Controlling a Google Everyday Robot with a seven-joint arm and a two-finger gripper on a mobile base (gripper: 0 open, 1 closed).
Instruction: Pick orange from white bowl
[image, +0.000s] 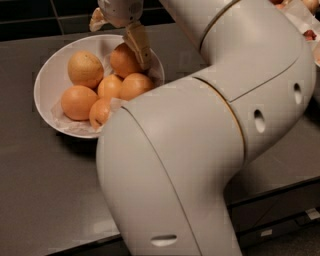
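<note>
The gripper (135, 42) hangs over the far side of the white bowl (50, 75), against the orange (121, 61). Left of it and nearer, five other oranges (85, 67) crowd the bowl. To its right the robot's arm (200, 150) blocks passage, and bare countertop (30, 175) lies beyond the bowl's left rim.

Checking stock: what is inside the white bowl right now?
Six oranges lie on crumpled paper in the white bowl; the claw hangs at the back orange. The robot arm covers the bowl's right edge, so anything there is hidden.
</note>
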